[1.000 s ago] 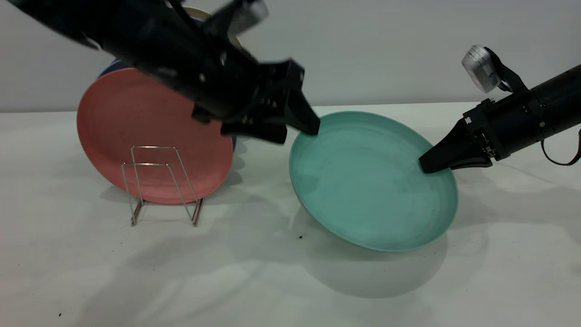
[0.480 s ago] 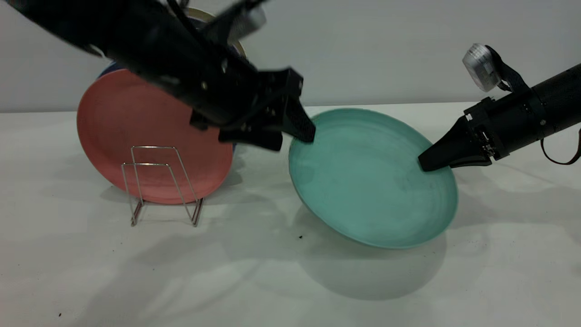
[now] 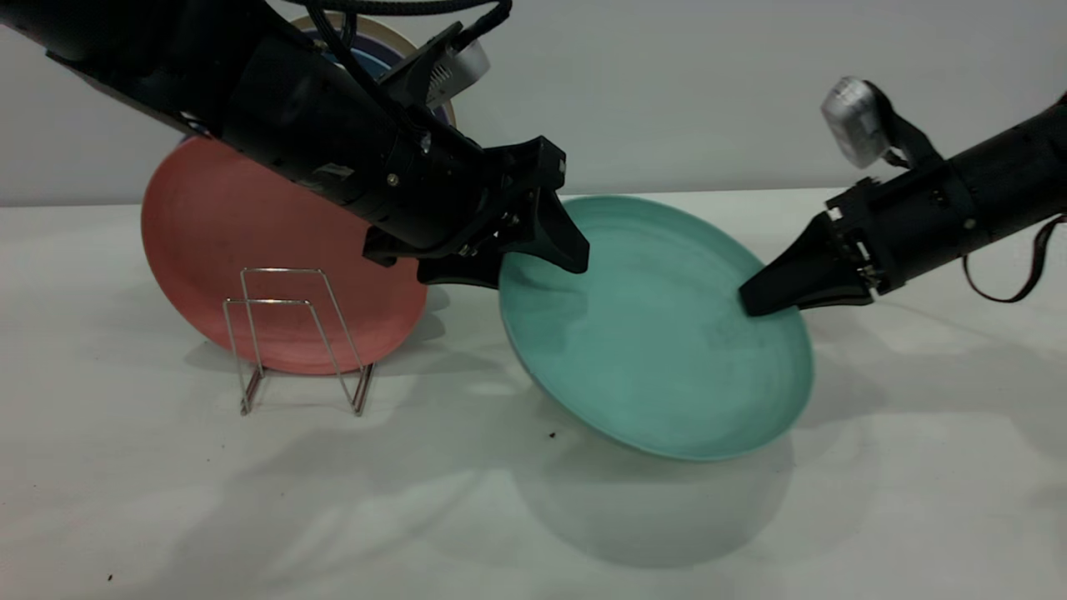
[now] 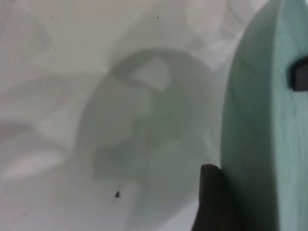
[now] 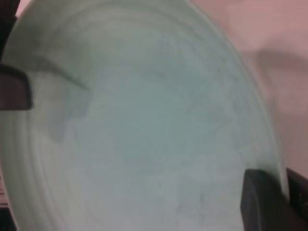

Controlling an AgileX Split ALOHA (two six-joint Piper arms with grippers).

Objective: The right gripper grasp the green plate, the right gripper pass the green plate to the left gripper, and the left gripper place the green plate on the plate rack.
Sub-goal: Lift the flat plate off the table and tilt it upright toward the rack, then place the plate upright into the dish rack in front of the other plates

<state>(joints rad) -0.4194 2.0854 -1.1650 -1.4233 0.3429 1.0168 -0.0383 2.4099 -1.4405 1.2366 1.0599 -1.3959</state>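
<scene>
1. The white table (image 3: 125, 517) fills the lower frame.
2. The green plate (image 3: 658, 350), centre-right, hangs tilted above the table, held at its right rim only.
3. The left gripper (image 3: 546, 250), reaching from upper left, has its jaws still open at the plate's upper-left rim.
4. The right gripper (image 3: 763, 296), from the right edge, pinches the opposite rim.
5. The salmon-pink plate (image 3: 233, 242) stands at left behind the plate rack (image 3: 292, 333).
6. The plate looks light, stiff and smooth, probably slippery; the raised rim is the sensible hold.
</scene>
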